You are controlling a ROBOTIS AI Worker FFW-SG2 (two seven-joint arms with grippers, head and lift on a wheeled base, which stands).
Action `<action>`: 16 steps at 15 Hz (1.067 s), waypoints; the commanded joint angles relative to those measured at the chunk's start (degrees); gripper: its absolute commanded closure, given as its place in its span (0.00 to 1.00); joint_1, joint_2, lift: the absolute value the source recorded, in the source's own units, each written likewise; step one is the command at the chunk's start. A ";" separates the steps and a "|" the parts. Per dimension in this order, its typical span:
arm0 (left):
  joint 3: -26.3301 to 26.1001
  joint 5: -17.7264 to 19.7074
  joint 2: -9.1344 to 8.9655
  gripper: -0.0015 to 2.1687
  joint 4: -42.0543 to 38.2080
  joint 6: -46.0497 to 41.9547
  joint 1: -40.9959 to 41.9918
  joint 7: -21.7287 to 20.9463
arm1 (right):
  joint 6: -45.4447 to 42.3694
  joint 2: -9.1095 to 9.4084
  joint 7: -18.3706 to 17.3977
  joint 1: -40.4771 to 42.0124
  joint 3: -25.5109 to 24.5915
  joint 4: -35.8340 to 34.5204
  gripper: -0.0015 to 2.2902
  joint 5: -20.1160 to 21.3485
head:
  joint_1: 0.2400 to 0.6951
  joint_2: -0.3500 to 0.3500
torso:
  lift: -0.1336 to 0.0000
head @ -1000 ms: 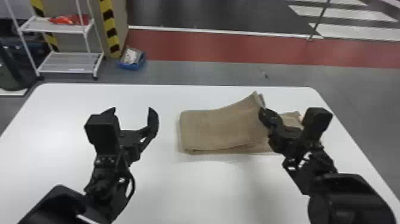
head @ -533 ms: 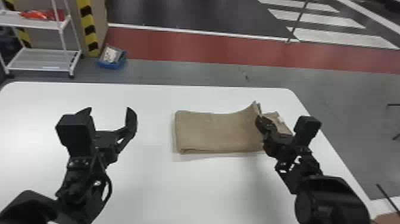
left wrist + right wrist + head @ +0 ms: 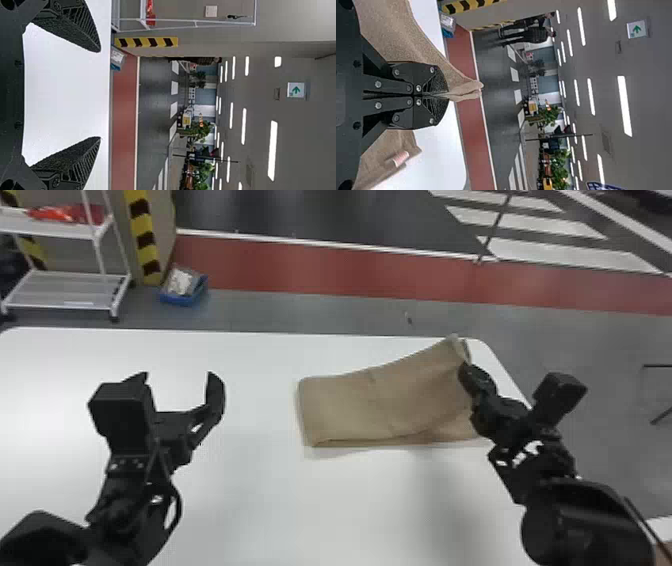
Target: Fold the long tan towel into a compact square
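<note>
The tan towel (image 3: 360,405) lies folded on the right half of the white table, its far right part lifted into a peak. At that raised part is my right gripper (image 3: 467,372). In the right wrist view, my right gripper (image 3: 440,95) is shut on a pinched fold of the towel (image 3: 399,35), and another flap with a small pale label hangs on its other side. My left gripper (image 3: 177,382) stands open over the table, left of the towel and apart from it. The left wrist view has the left gripper (image 3: 99,95) with widely spread fingers and nothing between them.
The white table (image 3: 260,500) has its right edge beneath the right arm. Beyond its far edge, a white shelf rack (image 3: 70,285) and a blue bin (image 3: 184,290) stand on the floor at the left.
The head view has shifted rightward. The right gripper holds the towel throughout, and the towel's far right part now stands up more than half a second ago. The left gripper stays open.
</note>
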 commanded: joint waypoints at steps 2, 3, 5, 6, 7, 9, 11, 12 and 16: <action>-0.19 -0.06 -0.33 0.05 0.47 0.22 -0.17 -0.08 | 0.14 -3.01 0.70 -2.68 1.53 6.65 0.58 0.18 | 1.00 0.12 | 0.07; -0.45 -0.15 -0.33 0.05 0.56 0.22 -0.17 -0.08 | -0.91 -3.01 0.79 -3.47 2.94 9.29 0.58 0.62 | 1.00 0.12 | 0.07; -0.54 -0.24 -0.24 0.05 0.21 0.58 0.09 0.10 | -2.32 -2.57 1.32 -4.35 3.64 12.10 0.58 1.06 | 1.00 0.12 | 0.07; -0.37 -0.24 -0.15 0.05 0.03 0.58 0.18 0.19 | -2.50 -2.48 1.32 -4.35 3.55 12.01 0.58 0.89 | 1.00 0.12 | 0.07; -0.19 -0.24 0.02 0.05 -0.06 0.58 0.35 0.19 | -2.32 -2.48 1.23 -4.00 3.46 11.22 0.58 0.53 | 1.00 0.13 | 0.07; -0.19 -0.24 -0.06 0.05 -0.06 0.58 0.62 0.19 | -1.27 -2.48 1.05 -2.24 1.97 7.53 0.58 -0.26 | 1.00 0.13 | 0.07; -0.37 -0.24 -0.24 0.05 -0.06 0.58 0.53 0.10 | 0.32 -2.48 0.97 -0.22 -0.49 3.49 0.58 -1.14 | 1.00 0.13 | 0.07; -0.45 -0.24 -0.24 0.05 -0.06 0.58 0.35 0.01 | 1.55 -2.48 0.88 0.40 -1.90 1.64 0.58 -1.75 | 1.00 0.12 | 0.07; -1.07 -0.32 -0.42 0.05 -0.06 0.58 0.00 0.01 | 3.48 -2.48 0.88 2.24 -4.10 -0.47 0.58 -2.45 | 1.00 0.08 | 0.07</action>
